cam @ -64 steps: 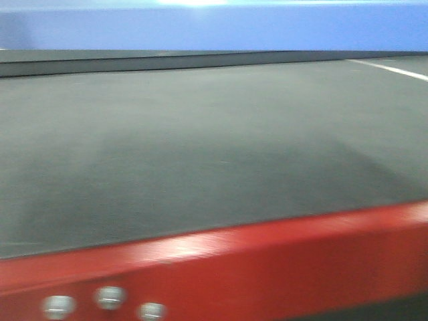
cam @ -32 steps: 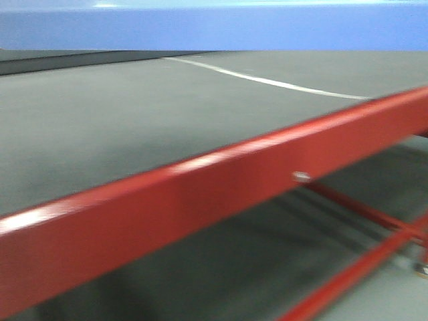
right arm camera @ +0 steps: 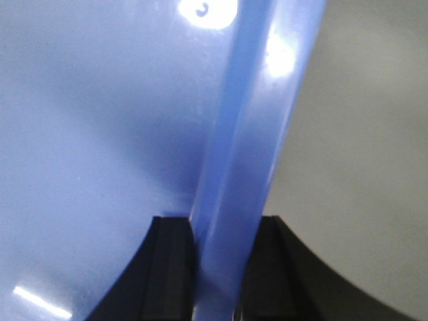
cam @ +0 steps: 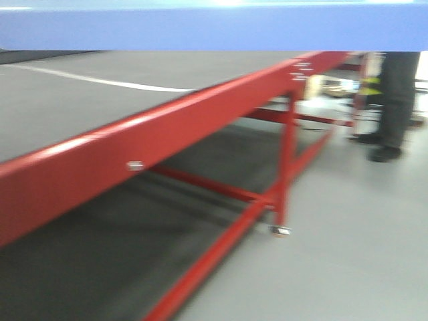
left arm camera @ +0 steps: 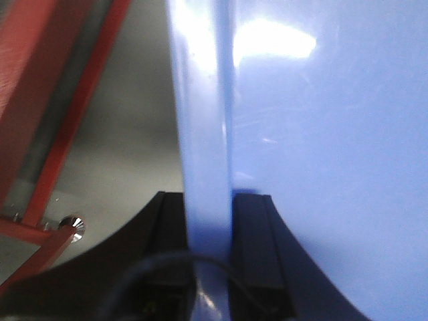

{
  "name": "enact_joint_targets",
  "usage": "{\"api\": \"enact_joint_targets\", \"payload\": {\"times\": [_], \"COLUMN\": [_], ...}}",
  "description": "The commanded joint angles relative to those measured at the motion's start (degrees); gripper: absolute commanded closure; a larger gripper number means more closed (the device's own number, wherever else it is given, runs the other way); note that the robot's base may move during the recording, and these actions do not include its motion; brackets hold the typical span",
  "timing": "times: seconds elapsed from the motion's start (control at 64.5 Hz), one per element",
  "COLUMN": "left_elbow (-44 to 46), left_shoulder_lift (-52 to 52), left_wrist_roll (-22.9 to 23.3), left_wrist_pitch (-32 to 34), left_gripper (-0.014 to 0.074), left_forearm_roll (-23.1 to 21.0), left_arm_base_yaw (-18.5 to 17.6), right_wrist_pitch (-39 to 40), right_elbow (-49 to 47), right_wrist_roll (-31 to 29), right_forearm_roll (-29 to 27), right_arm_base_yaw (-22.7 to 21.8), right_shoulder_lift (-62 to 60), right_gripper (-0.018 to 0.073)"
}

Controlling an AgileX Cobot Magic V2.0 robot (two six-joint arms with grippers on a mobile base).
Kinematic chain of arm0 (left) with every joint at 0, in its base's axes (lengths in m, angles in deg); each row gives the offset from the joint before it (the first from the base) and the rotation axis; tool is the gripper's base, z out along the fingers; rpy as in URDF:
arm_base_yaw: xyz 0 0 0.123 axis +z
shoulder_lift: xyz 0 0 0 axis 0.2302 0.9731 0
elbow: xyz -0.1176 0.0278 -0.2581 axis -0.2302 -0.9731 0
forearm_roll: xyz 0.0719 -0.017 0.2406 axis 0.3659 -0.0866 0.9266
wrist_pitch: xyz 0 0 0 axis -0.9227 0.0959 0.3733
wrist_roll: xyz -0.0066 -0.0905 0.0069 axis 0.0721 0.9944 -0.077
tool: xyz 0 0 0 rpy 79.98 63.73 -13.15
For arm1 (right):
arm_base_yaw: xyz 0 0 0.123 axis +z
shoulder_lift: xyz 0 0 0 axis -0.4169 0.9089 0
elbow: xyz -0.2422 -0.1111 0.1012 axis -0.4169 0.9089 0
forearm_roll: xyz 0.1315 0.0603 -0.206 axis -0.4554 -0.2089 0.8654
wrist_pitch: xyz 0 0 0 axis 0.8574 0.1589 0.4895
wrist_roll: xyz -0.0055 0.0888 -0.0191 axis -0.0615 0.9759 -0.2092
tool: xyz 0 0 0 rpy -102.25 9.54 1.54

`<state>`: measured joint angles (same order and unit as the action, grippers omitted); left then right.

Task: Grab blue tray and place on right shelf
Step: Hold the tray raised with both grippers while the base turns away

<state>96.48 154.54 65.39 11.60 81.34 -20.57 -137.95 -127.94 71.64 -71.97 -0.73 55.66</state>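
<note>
Red-framed table [cam: 167, 130] runs diagonally across the front view. Blue tray [cam: 214, 30] is in the air across the top, above the table edge. Left claw [left arm camera: 208, 210] and right claw [right arm camera: 221, 231] each clamp a tray rim.

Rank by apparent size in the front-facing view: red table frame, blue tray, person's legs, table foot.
red table frame
blue tray
person's legs
table foot
The tray is cropped and nearest the camera, so its rank is unsure.

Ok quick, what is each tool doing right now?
Left tool: closed on the blue tray, at its rim.
Right tool: closed on the blue tray, at its rim.
</note>
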Motion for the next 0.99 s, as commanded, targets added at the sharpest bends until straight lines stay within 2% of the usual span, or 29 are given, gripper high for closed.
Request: {"api": "enact_joint_targets", "payload": {"times": [0.0, 0.977], "left_elbow": [1.38, 1.38], "left_shoulder_lift": [-1.73, -1.73], "left_wrist_roll": [-1.06, -1.06], "left_wrist_pitch": [-5.73, -5.73], "left_gripper": [0.0645, 0.0645], "left_forearm_roll": [1.20, 1.20], "left_arm_base_yaw": [-0.51, -0.51], "right_wrist_pitch": [2.44, 2.44], "right_elbow": [-1.44, -1.44], "right_wrist_roll": [-1.79, -1.79], "right_forearm_roll": [1.77, 1.77], "right_arm_base_yaw": [0.13, 0.13], "right_shoulder_lift": [-1.22, -1.22], "right_gripper": [0.0504, 0.0504]}}
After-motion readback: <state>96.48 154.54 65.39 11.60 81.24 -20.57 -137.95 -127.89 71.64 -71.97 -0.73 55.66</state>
